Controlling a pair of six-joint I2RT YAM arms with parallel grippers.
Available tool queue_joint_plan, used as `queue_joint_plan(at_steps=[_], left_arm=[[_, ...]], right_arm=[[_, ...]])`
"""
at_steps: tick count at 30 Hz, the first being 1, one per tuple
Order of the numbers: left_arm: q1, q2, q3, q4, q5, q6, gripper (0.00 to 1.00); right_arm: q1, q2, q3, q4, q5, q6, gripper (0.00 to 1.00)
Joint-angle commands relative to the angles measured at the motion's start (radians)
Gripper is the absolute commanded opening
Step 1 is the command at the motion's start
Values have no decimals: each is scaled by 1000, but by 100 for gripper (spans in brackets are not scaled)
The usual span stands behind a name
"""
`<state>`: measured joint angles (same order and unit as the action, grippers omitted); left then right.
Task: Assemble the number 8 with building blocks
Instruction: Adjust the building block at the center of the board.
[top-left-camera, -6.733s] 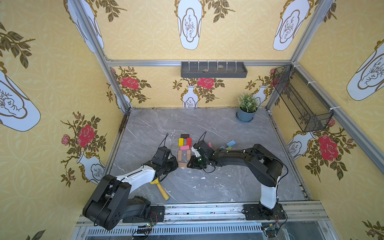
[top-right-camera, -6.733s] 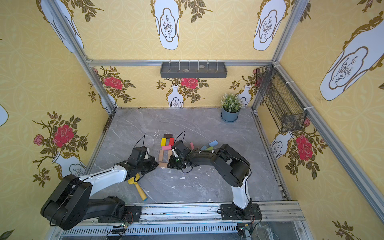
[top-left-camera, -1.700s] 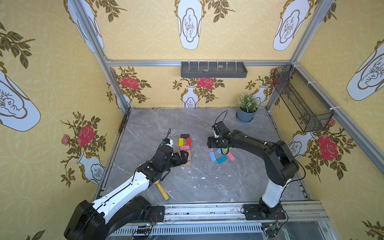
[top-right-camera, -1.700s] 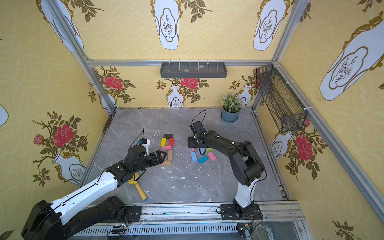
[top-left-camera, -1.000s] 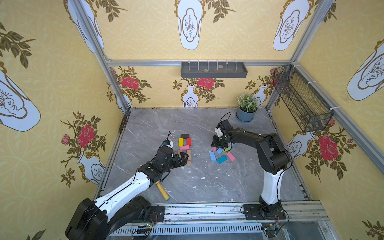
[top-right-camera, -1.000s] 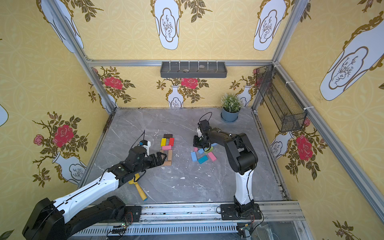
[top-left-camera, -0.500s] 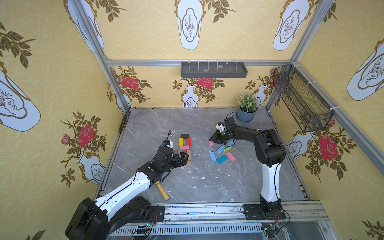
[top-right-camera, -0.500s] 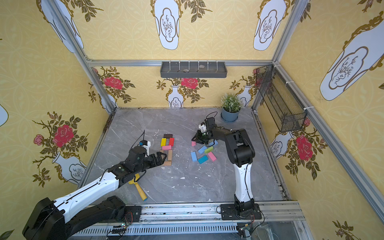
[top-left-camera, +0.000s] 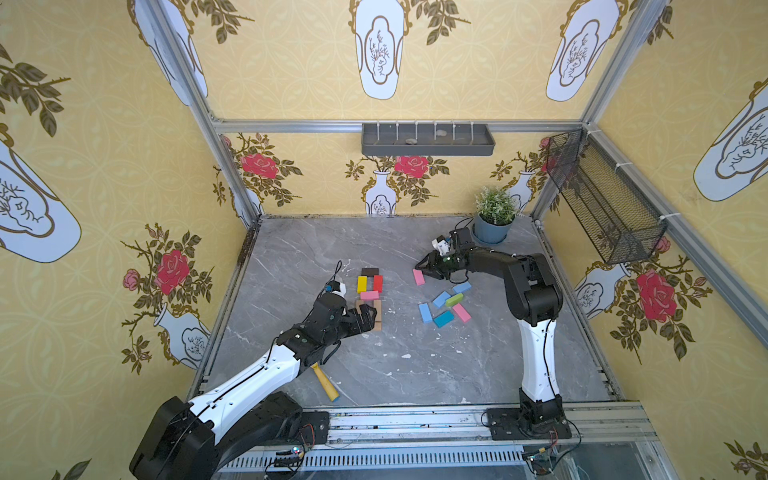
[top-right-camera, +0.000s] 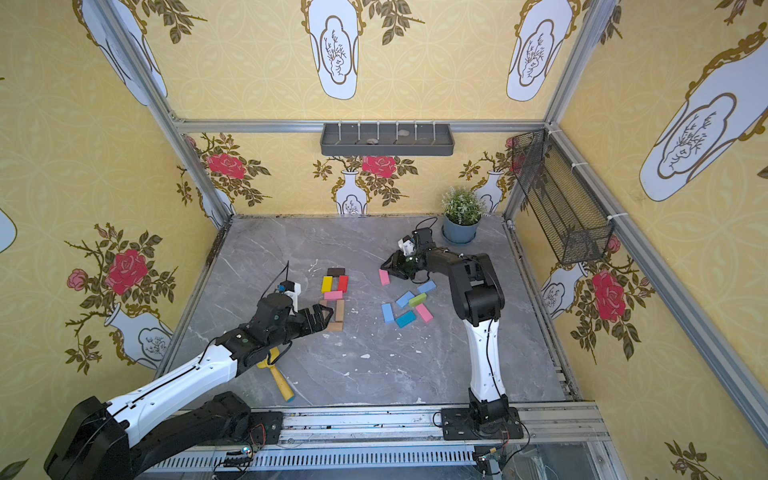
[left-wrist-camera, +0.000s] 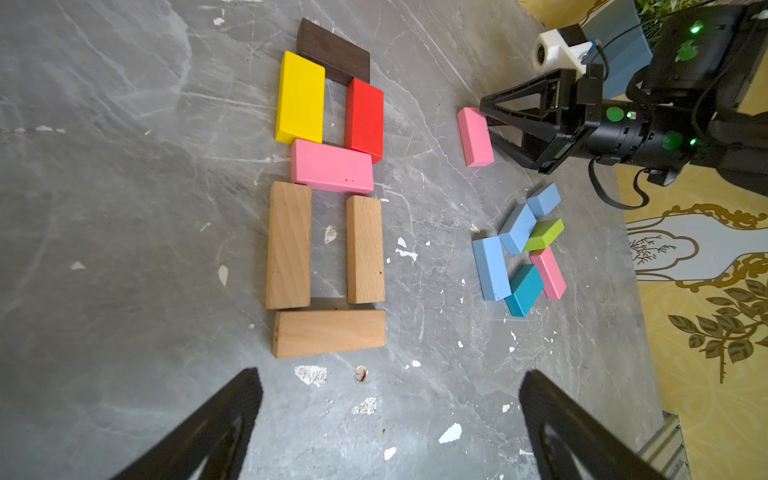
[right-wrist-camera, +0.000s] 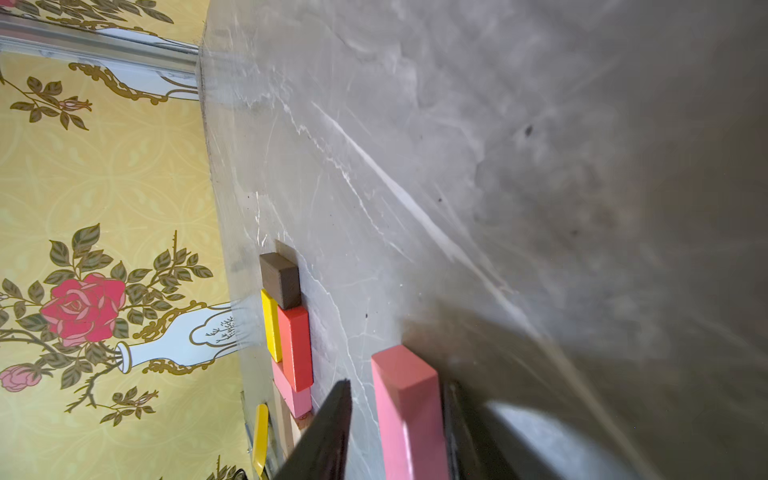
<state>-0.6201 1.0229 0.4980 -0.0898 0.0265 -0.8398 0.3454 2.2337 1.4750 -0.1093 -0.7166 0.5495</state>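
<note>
the right arm has swung back toward the potted plant, and one pink block has left the loose pile. over the marble table the left gripper hovers, jaws spread wide and empty, above the near end of the eight, built of dark brown, yellow, red, pink and tan blocks. the pile lies well apart from it. the pink block lies flat between the right gripper's parted jaws, unclamped.

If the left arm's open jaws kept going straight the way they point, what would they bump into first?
Most likely the crosswise tan wooden block, which lies right ahead of the left gripper. The gripper's height is hard to judge, so a jaw might touch the grey table first.
</note>
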Motion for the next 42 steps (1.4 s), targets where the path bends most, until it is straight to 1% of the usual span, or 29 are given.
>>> queue_joint_plan(at_steps=[1, 3, 9, 11, 15, 17, 25, 30, 37, 42], left_arm=[[2, 6, -2, 19, 0, -2, 100], [2, 12, 0, 21, 1, -2, 100], [2, 19, 4, 22, 3, -2, 100], [2, 16, 4, 22, -2, -2, 100], [2, 10, 5, 16, -14, 2, 100], [2, 9, 5, 13, -18, 4, 100], [3, 5, 0, 10, -17, 4, 100], [3, -13, -12, 2, -26, 2, 100], [5, -21, -18, -3, -28, -2, 100], [5, -26, -20, -3, -30, -3, 100]], right_arm=[[-3, -7, -1, -105, 145, -43, 52], [-4, -18, 0, -123, 180, -56, 60], [3, -65, -5, -178, 271, -83, 69], [20, -91, -9, -202, 322, -85, 74], [71, -109, 5, -246, 412, -94, 77], [96, -102, 27, -268, 430, -97, 78], [164, -8, 158, -320, 456, -112, 81], [188, 44, 223, -320, 410, -147, 81], [238, 60, 255, -305, 340, -217, 81], [267, 41, 262, -332, 371, -254, 82]])
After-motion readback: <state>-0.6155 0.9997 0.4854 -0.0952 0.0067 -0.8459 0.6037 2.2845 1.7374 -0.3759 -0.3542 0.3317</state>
